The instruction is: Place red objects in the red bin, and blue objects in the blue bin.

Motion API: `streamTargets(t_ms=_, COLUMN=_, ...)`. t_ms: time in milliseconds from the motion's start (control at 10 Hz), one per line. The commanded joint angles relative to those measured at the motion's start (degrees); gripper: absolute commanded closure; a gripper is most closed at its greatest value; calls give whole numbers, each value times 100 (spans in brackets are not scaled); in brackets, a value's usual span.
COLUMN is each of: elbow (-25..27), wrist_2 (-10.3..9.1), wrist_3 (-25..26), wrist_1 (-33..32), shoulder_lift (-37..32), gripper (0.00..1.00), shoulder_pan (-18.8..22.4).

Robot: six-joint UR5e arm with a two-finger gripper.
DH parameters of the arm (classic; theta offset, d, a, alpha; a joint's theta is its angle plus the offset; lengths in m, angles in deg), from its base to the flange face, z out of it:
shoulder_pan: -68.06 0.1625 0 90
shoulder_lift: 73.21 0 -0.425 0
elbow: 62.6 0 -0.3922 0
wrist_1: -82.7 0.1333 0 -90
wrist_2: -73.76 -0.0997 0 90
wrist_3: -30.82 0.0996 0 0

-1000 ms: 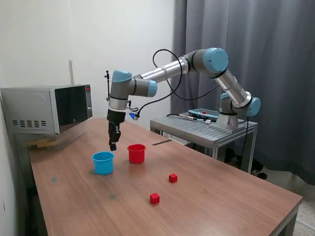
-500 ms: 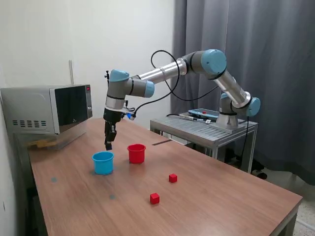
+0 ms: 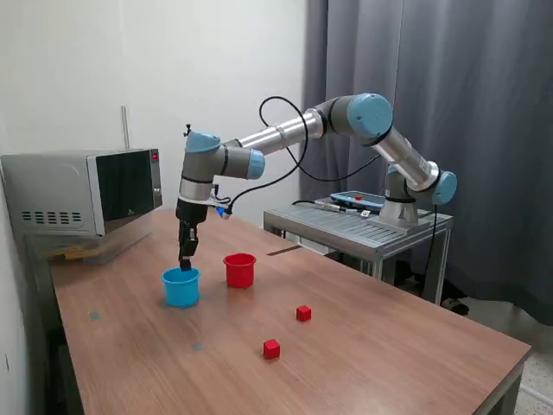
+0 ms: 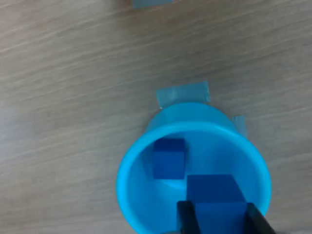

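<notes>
The gripper (image 4: 219, 217) is clenched on a dark blue cube (image 4: 214, 192), hanging right over the mouth of the blue bin (image 4: 131, 161). Risk, to my eye: the cube sits toward one side of the opening, so a release could clip the rim and bounce out. Another blue cube (image 4: 168, 157) lies inside. Toward the exterior view's right stands the red bin (image 3: 239, 270); nearer, two red cubes (image 3: 303, 313) wait on the table (image 3: 389, 363).
</notes>
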Motion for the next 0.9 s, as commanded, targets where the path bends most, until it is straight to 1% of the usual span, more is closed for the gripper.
streamTargets(t_ms=0, elbow=-40, wrist_2=-5, wrist_3=0, wrist_1=-67, shoulder_lift=114, gripper=100, shoulder_pan=-4)
streamTargets(t_ms=200, elbow=-57, wrist_2=-48, wrist_3=-9, wrist_1=-137, shoulder_lift=114, gripper=100, shoulder_pan=-4)
streamTargets(t_ms=600, elbow=-66, wrist_2=-49, wrist_3=-18, wrist_1=-138, shoulder_lift=123, gripper=100, shoulder_pan=-12)
streamTargets(t_ms=700, elbow=-66, wrist_2=-49, wrist_3=-18, wrist_1=-138, shoulder_lift=114, gripper=0, shoulder_pan=-12)
streamTargets(t_ms=800, elbow=-84, wrist_2=-40, wrist_3=-18, wrist_1=-146, shoulder_lift=114, gripper=0, shoulder_pan=-21)
